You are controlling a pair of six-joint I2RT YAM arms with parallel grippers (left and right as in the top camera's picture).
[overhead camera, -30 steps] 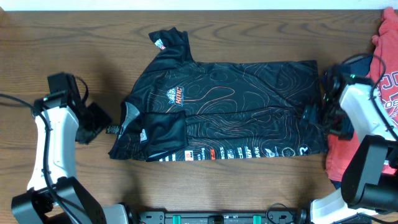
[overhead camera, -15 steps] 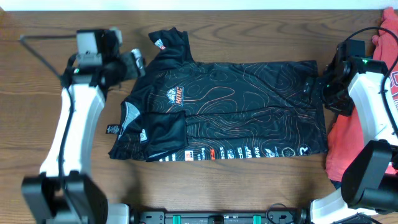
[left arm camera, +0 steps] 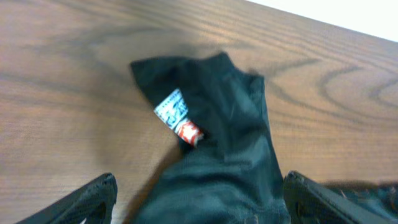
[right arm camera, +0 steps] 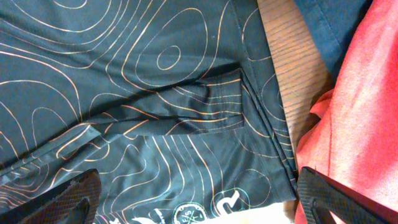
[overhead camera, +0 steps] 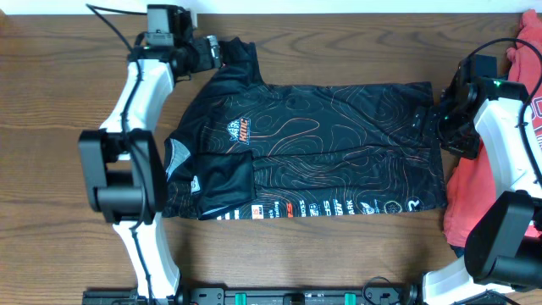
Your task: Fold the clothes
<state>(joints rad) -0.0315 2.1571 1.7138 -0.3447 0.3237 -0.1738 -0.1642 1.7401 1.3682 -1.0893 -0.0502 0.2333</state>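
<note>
We see the black jersey (overhead camera: 322, 144) lying flat across the middle of the counter (overhead camera: 68, 212), collar toward the left edge and hem (overhead camera: 436, 144) toward the right edge. Thin orange contour lines cover it, an orange crest (overhead camera: 240, 130) sits on the chest, and a row of small sponsor logos (overhead camera: 339, 207) runs along its near side. At its near left corner a flap of fabric lies doubled over the body. The far sleeve (overhead camera: 237, 59) sticks out toward the far edge of the counter.

The left end effector (overhead camera: 212, 51) hangs over that sleeve near the far edge. In its wrist view its fingers (left arm camera: 87, 199) stand wide apart on either side of the dark cloth, with nothing clamped, and a small white and red label (left arm camera: 177, 115) shows on the sleeve.

The right end effector (overhead camera: 428, 127) sits over the hem, close to the right edge of the counter. It is also spread wide and grips nothing; its wrist view shows the doubled hem between the two tips. Just beside the hem, at the right edge, lies a red garment (right arm camera: 348, 124) with a dark blue garment (right arm camera: 329, 25) next to it.
</note>
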